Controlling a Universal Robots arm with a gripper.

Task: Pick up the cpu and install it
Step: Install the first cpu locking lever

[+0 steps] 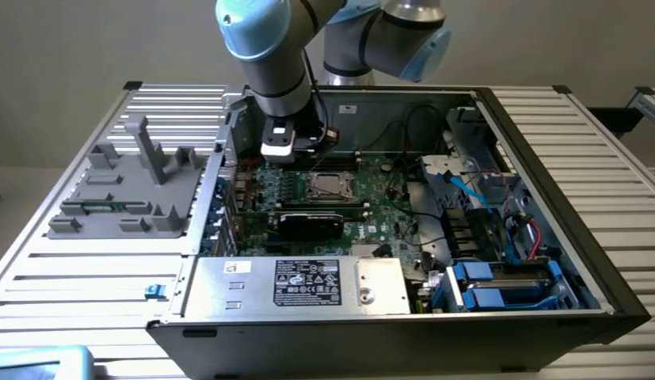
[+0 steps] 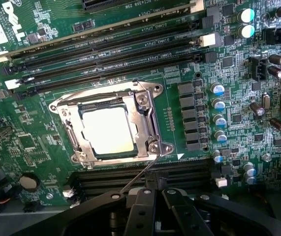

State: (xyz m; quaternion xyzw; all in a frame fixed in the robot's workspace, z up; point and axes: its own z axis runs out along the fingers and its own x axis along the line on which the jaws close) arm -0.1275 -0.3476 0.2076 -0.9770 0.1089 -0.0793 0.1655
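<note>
The socket frame [image 2: 149,123] overlaps the rim of the cpu [image 2: 107,130] all round. Glare whitens the chip's lid, so no marking on it can be read. Just beside the frame, on the side of its thin lever, the end effector [image 2: 156,192] is cut off by the picture's edge: its finger ends, pressed together, show, but the body behind them does not. The memory slots [image 2: 189,169] on that same side pass under the end effector and are partly hidden. In the exterior view, the arm [image 1: 274,55] rising above the frame is cut by the top edge and covers part of the case interior behind the frame. The black card [image 1: 311,224] near the frame hides the board beneath it. The label [image 1: 306,283] on the metal box beyond that card is too small to read.
</note>
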